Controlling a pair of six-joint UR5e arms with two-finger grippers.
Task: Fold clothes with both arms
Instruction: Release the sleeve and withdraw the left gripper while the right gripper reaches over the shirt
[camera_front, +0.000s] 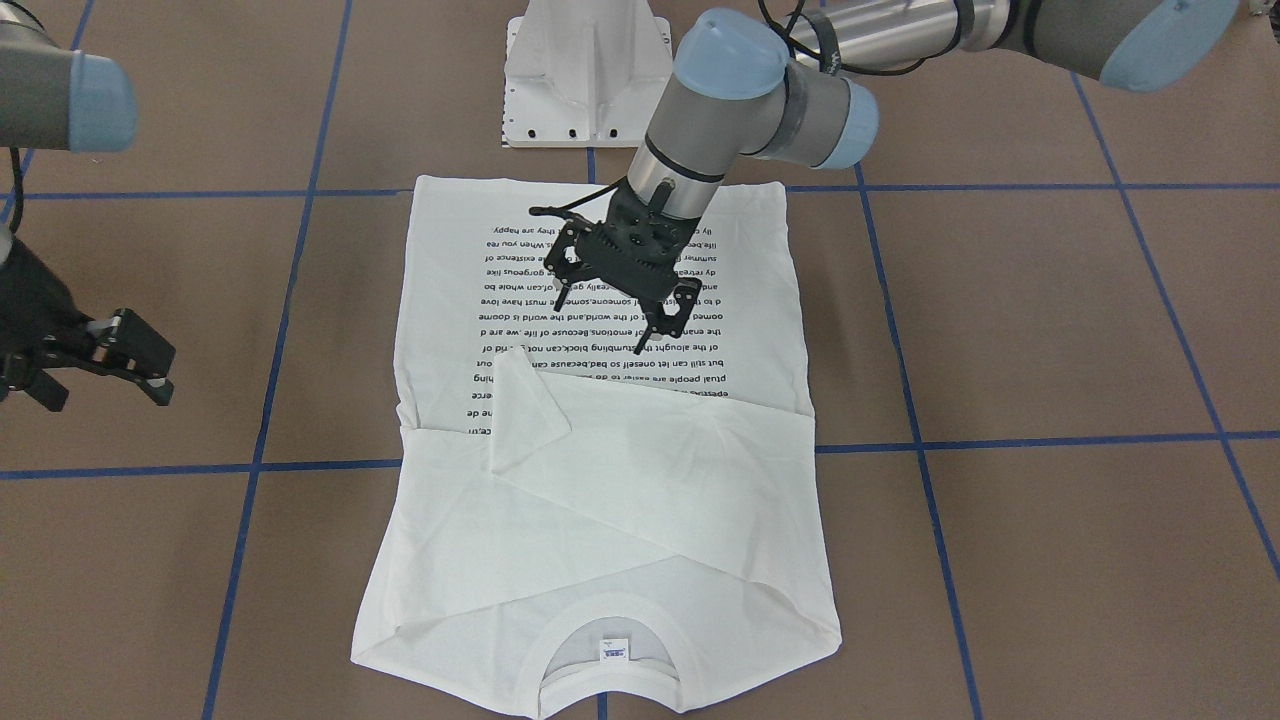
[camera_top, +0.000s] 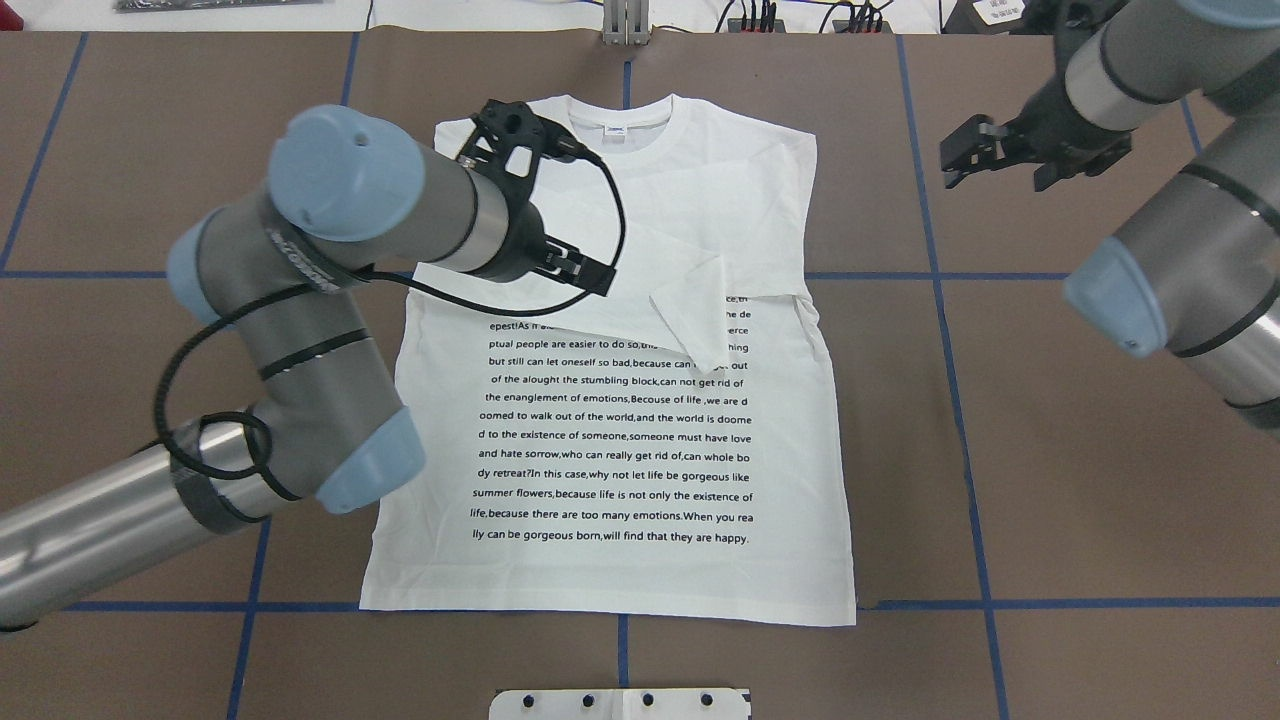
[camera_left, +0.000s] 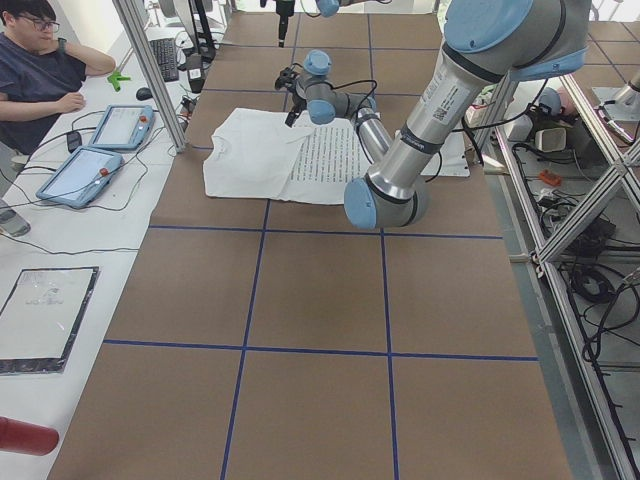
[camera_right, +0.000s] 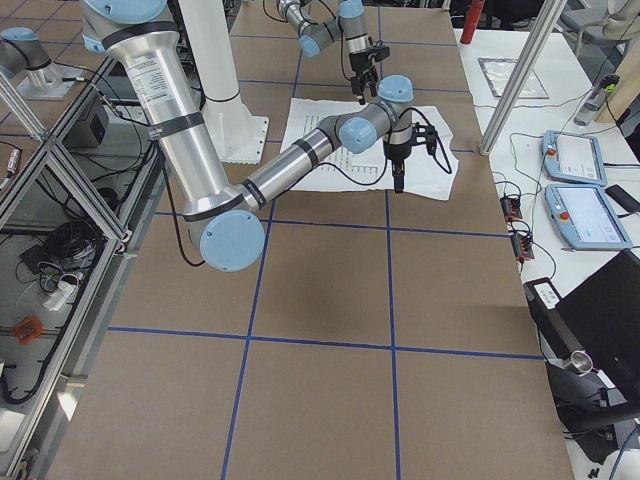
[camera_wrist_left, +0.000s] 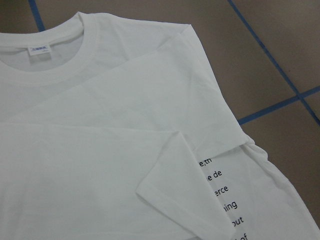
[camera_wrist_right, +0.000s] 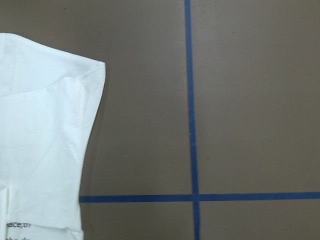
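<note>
Item: white T-shirt (camera_front: 600, 480), flat and face-up mid-table (camera_front: 1050, 320), hem toward the robot's edge, collar (camera_front: 610, 610) toward the operators' edge. Both sleeves are crossed over the chest, and the upper cuff (camera_front: 525, 405) lies turned back on the printed text. Left gripper (camera_front: 600, 330): over the print, fingers spread, holding nothing; it does not touch the cloth. Right gripper (camera_front: 102, 385): off the garment toward the table's right-hand edge, over bare surface, seemingly spread and empty.

Hazards, judged:
- A pinch through several layers at the crossed sleeves would drag the upper sleeve askew.
- A lift by one arm alone, with the right so far off, would skew the body fold.
- Dangling wrist cable may snag the loose cuff.
- A thin single-layer edge may slip from the fingers.
</note>
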